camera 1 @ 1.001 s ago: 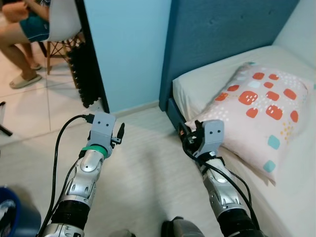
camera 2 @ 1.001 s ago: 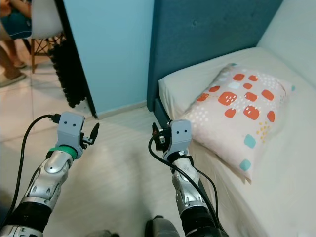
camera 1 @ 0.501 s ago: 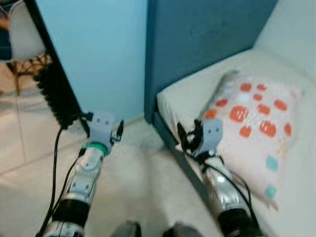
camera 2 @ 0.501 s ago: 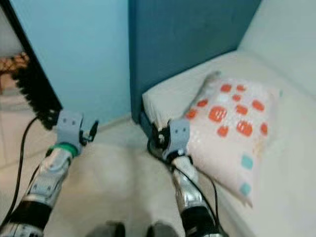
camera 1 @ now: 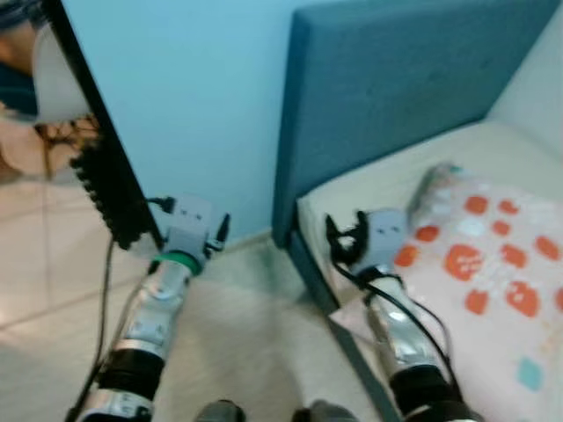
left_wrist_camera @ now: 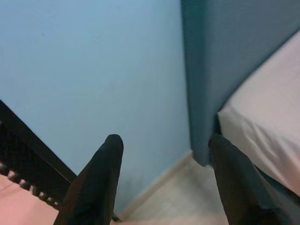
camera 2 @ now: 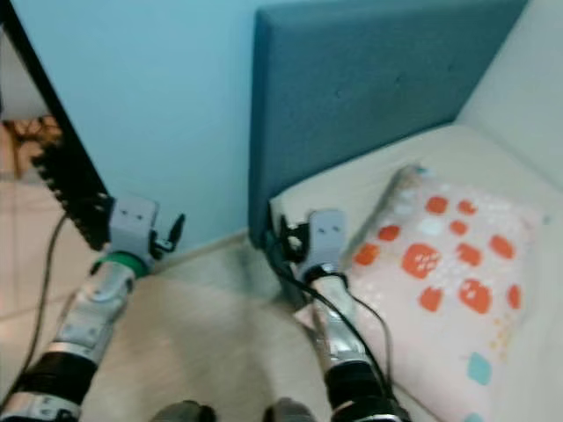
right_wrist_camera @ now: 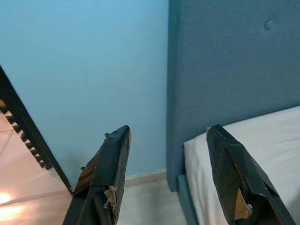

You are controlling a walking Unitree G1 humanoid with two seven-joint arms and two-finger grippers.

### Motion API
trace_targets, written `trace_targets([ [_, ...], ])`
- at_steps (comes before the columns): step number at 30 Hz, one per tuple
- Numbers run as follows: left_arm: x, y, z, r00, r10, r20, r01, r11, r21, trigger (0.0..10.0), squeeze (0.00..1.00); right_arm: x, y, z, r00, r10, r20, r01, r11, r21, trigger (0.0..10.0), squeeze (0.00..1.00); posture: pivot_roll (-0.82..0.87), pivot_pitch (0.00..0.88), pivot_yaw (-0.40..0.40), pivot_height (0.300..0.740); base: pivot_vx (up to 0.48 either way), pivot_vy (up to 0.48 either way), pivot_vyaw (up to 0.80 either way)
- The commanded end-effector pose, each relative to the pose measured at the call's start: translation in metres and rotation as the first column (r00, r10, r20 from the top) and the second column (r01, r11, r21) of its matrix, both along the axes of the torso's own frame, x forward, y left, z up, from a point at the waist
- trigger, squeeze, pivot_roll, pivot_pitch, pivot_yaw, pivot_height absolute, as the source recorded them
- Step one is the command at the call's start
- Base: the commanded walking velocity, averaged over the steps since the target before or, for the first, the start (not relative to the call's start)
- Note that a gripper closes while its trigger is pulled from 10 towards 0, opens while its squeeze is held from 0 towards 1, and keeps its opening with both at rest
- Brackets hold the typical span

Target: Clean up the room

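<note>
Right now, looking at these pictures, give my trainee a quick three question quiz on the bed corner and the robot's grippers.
1. True or false: the pillow lies on the floor.
2. What does the left gripper hold? A) a sock B) nothing C) a cup
3. Fill in: the headboard stands against a light ______ wall.

Key
1. False; it lies on the mattress, beside the right gripper.
2. B; its fingers are spread with only wall and headboard between them.
3. Blue.

Both arms raised before a blue headboard (camera 1: pixel 396 88); a spotted pillow (camera 1: pixel 479 281) lies on the bed (camera 1: pixel 378 180).
</note>
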State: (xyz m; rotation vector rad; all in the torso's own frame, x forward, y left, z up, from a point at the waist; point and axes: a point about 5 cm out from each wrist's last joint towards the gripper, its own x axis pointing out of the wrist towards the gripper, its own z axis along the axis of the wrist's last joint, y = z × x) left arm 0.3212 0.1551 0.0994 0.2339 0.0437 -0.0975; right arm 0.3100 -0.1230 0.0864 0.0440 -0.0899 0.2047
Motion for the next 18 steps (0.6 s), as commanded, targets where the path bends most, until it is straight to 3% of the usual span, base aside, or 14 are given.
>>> trace_targets([
  [1,-0.0021,-0.0059,-0.0054,1.0,-0.021,-0.018,0.02,1.0,-0.004,10.0,0.0,-0.0019,-0.0093,-0.0059,0.999,-0.025,-0.023,0.025,1.0,-0.009,10.0,0.0,-0.01,0.0,0.042,0.74,0.465,0.0,0.0],
  [5,-0.0019,-0.0068,-0.0053,1.0,-0.025,-0.018,0.025,1.0,-0.004,10.0,0.0,-0.002,-0.0095,-0.0064,0.999,-0.027,-0.026,0.027,1.0,-0.008,10.0,0.0,-0.01,0.0,0.044,0.74,0.465,0.0,-0.33],
  [18,-0.0015,-0.0081,-0.0052,0.999,-0.039,-0.022,0.039,0.999,-0.007,10.0,0.0,-0.002,-0.0095,-0.0069,0.999,-0.03,-0.03,0.029,1.0,-0.002,10.0,0.0,0.0,0.0,0.044,0.74,0.464,0.0,-0.77],
])
